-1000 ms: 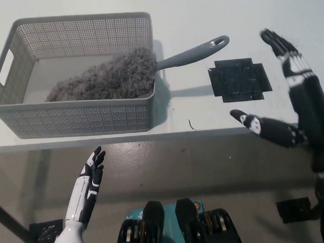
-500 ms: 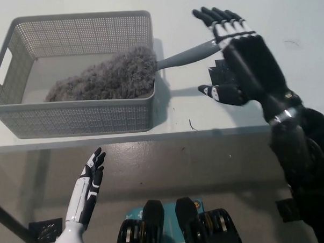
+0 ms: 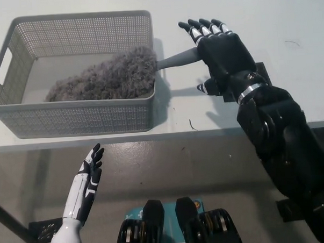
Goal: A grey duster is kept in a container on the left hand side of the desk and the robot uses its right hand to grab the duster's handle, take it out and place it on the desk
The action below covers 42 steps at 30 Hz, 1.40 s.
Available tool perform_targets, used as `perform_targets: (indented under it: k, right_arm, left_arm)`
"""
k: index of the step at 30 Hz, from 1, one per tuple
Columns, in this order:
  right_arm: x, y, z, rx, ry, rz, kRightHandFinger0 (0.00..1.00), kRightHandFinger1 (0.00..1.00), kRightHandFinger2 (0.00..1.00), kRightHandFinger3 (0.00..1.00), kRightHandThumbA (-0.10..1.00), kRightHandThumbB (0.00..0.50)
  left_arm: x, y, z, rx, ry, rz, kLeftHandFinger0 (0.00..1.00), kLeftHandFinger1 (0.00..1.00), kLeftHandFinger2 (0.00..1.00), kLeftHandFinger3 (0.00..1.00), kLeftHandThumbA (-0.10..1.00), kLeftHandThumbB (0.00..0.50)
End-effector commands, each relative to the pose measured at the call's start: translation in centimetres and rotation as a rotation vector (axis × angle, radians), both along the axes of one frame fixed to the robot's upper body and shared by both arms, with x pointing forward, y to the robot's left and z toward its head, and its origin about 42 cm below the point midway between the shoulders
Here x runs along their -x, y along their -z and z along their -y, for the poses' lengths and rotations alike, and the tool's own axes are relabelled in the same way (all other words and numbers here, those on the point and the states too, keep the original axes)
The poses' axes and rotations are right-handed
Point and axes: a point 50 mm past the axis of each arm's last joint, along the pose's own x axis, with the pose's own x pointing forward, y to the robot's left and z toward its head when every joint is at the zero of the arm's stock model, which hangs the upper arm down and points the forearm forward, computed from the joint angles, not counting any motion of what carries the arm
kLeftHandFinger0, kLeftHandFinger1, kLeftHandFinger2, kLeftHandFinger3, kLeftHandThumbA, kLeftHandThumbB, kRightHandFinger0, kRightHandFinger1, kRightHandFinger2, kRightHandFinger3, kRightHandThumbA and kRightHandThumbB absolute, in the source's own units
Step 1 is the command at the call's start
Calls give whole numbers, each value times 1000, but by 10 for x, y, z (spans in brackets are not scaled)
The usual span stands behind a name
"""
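Right hand point(image 3: 219, 49): you are holding it flat, palm down, fingers stretched forward and apart, gripping nothing.
Right arm point(image 3: 281, 138): it is slanting up-left from the lower right.
Left hand point(image 3: 88, 178): you are resting it low, fingers straight, empty.

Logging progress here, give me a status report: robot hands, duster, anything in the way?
Right robot hand open over duster handle, not gripping. Left robot hand open, idle below desk edge. Duster head in basket. Nothing blocking.

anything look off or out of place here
Only the duster: its head lies in the basket while its handle pokes out over the right rim, under the open right hand. Nothing spilled or damaged.
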Motion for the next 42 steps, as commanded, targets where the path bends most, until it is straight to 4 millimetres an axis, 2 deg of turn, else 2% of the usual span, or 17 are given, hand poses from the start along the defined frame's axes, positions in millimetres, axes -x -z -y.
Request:
perform_targets:
  k: [1,9,13,17,21,27,28,32,33,34,35,36,37,38,39,41,42]
  right_arm:
    - [-14,-27,-7,8,37,127,1000,1000,1000,1000,1000,500]
    - [-28,-11,-17,-27,35,149,1000,1000,1000,1000,1000,500]
    - [-33,-5,-24,-99,16,243,1000,1000,1000,1000,963,500]
    - [-35,-15,-31,-127,-2,321,1000,1000,1000,1000,991,500]
    - [-38,-31,-43,-161,-27,376,1000,1000,1000,1000,984,500]
    - [-41,-37,-60,-165,-49,409,1000,1000,1000,1000,974,500]
    - [-42,-39,-64,-170,-55,426,1000,1000,1000,1000,964,500]
    - [-44,-43,-74,-231,-98,552,1000,1000,1000,1000,788,500]
    - [-46,-44,-77,-234,-95,574,916,876,903,1000,720,482]
    - [-48,-44,-78,-234,-90,584,809,784,815,909,699,482]
    - [-48,-43,-80,-251,-81,599,567,536,594,671,573,429]
    - [-50,-43,-83,-269,-73,614,198,257,347,403,340,353]
    - [-53,-43,-84,-282,-65,637,40,59,177,241,145,273]
    - [-55,-42,-85,-289,-71,643,8,12,94,169,-9,218]
    - [-56,-40,-85,-303,-75,638,0,5,200,263,-92,135]
    - [-58,-38,-84,-348,-90,619,0,26,390,432,-100,123]
    - [-59,-37,-83,-358,-91,615,0,32,403,443,-100,132]
  left_arm:
    - [-5,-14,1,-25,29,77,1000,1000,1000,1000,1000,19]
    - [-4,-12,6,-22,41,72,1000,1000,1000,1000,1000,18]
    - [-5,-13,8,-24,44,68,1000,1000,1000,1000,1000,44]
    - [-6,-16,9,-31,51,69,1000,1000,1000,1000,1000,14]
    - [-7,-16,9,-39,51,65,1000,1000,1000,1000,1000,33]
    - [-8,-17,9,-50,54,76,1000,1000,1000,1000,1000,33]
    - [-8,-18,9,-52,54,72,1000,1000,1000,1000,1000,48]
    - [-8,-18,10,-57,55,70,1000,1000,1000,1000,1000,53]
    - [-8,-18,10,-57,53,68,1000,1000,1000,1000,1000,65]
    - [-7,-18,10,-59,52,66,1000,1000,1000,1000,1000,67]
    - [-6,-17,10,-61,53,65,1000,1000,1000,1000,1000,62]
    - [-6,-17,10,-63,54,67,1000,1000,1000,1000,1000,58]
    - [-7,-17,10,-65,56,70,1000,1000,1000,1000,1000,61]
    - [-7,-18,11,-64,57,73,1000,1000,1000,1000,1000,54]
    - [-7,-19,11,-68,59,77,1000,1000,1000,1000,1000,46]
    - [-10,-20,10,-69,61,78,1000,1000,1000,1000,1000,66]
    - [-11,-21,10,-70,63,80,1000,1000,1000,1000,1000,60]
